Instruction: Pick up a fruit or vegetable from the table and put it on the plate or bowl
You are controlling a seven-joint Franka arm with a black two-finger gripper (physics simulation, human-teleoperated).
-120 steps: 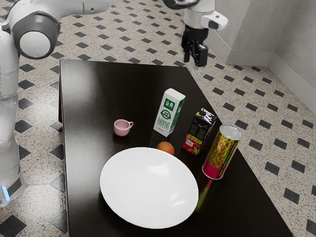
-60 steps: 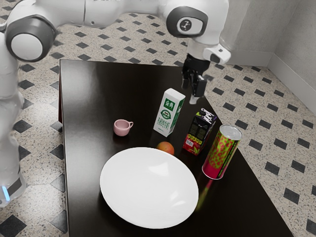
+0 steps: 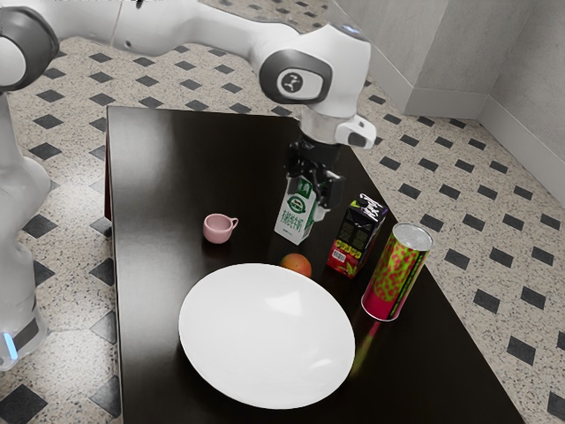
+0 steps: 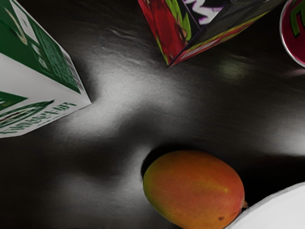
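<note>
An orange-red mango lies on the black table just beyond the far rim of the large white plate. My gripper hangs open above the table, over the top of the milk carton and a good way above the mango, with nothing between its fingers. In the wrist view the mango lies right under the hand, touching or nearly touching the plate's rim.
A green and white milk carton and a dark juice carton stand close behind the mango. A red and green can stands beside the plate, a pink cup farther off. The table's angled edge runs behind the cartons.
My arm has swung down from beyond the table's far corner, toward the exterior view's left. The gripper now hangs over the milk carton. Nothing on the table moved.
</note>
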